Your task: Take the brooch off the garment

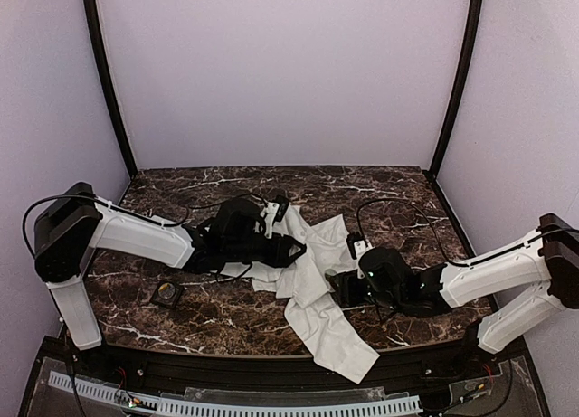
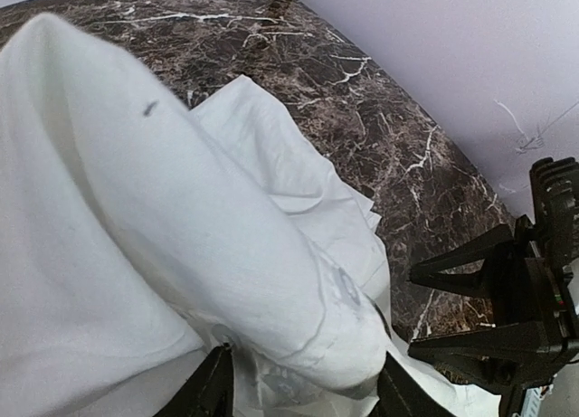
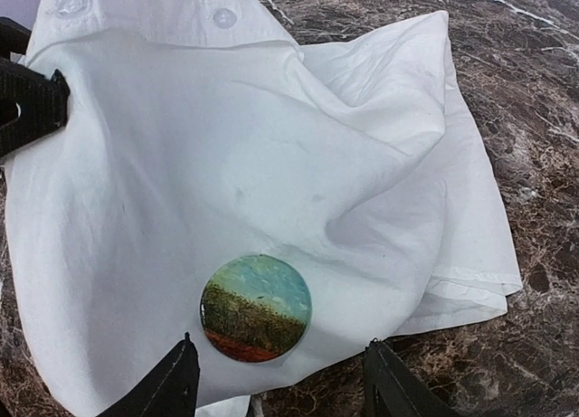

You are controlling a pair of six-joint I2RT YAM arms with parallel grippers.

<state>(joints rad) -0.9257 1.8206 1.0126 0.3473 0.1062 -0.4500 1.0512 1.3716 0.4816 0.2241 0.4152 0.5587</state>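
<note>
Brooch (image 3: pixel 256 307): a round pin with a picture on it, blue-green on top, brown in the middle, red at the bottom. It is pinned flat on the white cloth.
Where it is: right in front of the right gripper (image 3: pixel 279 381), just past its two fingers.
Right gripper: its fingers are apart, one on each side of the pin, and not touching it yet. I think it is lined up like this so it can close on the pin.
Shirt (image 3: pixel 226 146): white and crumpled, with two buttons (image 3: pixel 223 18) near the top edge. The part with the pin is lifted and spread, so the pin faces the right wrist camera.
Left gripper (image 2: pixel 303 390): a fat fold of the shirt sits between its fingers. I cannot tell if it is squeezing. It looks like it is there to hold the cloth up and steady.
Table (image 3: pixel 507 91): dark marble under the shirt.
Small black tray (image 1: pixel 167 294): on the table near the left arm, well away from the shirt. It may be where the pin goes.
</note>
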